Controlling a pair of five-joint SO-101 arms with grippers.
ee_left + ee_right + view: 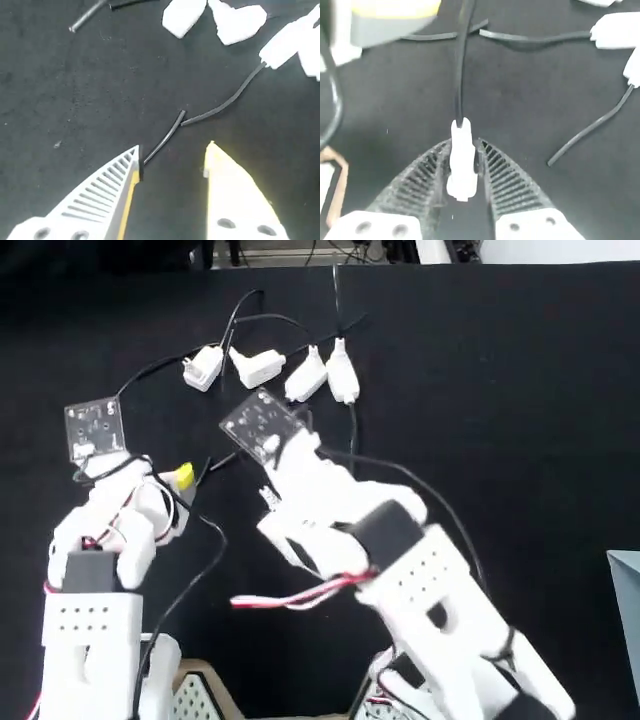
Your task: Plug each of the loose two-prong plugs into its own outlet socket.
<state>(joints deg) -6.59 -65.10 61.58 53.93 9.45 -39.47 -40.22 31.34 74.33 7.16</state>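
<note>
White plastic plug (pixel 461 167) on a black cord (pixel 462 60), pinched lengthwise between the ribbed jaws of the right gripper (pixel 463 144), over the black table cloth (pixel 395 100). Cannot make out its prongs. Left gripper (pixel 173 146), yellow-edged, jaws spread wide and empty, hovering over a run of thin black cable (pixel 165 137).

Farther back on the cloth, four more white plastic connector pieces (pixel 258 365) lying in a loose row, close together but none visibly mated. Cannot tell plugs from sockets among them at this range.

Judged from that: early in the task. One plug in hand, not yet seated in anything; no pairing seen finished. Left to do, probably: carry the held plug to a socket, press it home, then do the same for the other loose ones.
</note>
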